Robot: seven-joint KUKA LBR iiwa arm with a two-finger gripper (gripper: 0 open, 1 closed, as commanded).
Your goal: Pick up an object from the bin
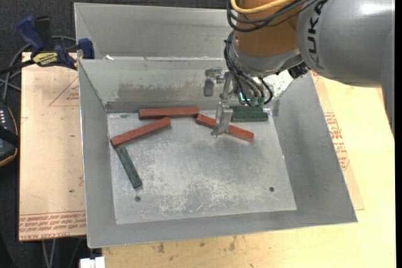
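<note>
Grey metal bin (188, 201) across the middle of the frame, with sloped walls and a flat floor. Over its upper right, the arm (352, 28) with its orange cover, reaching down. On the floor, left of centre, two long red-brown bars: a level bar (168, 113) near the back wall and a slanted bar (140, 132) just below it. Lower left, almost touching the slanted bar, a thin dark green bar (129, 167). Centre right, a short red-brown bar (240, 132), lying tilted. Just beside it to the upper right, a dark green block (251, 114). Smallest, the tool (220, 128), set low on or just above the short red-brown bar's middle. Clenched or released: cannot tell from this angle.

Judged as the grasp step, with the lift not yet done. Next, calls for a firm grip across the bar's narrow width, clearance from the green block, then a straight rise.
</note>
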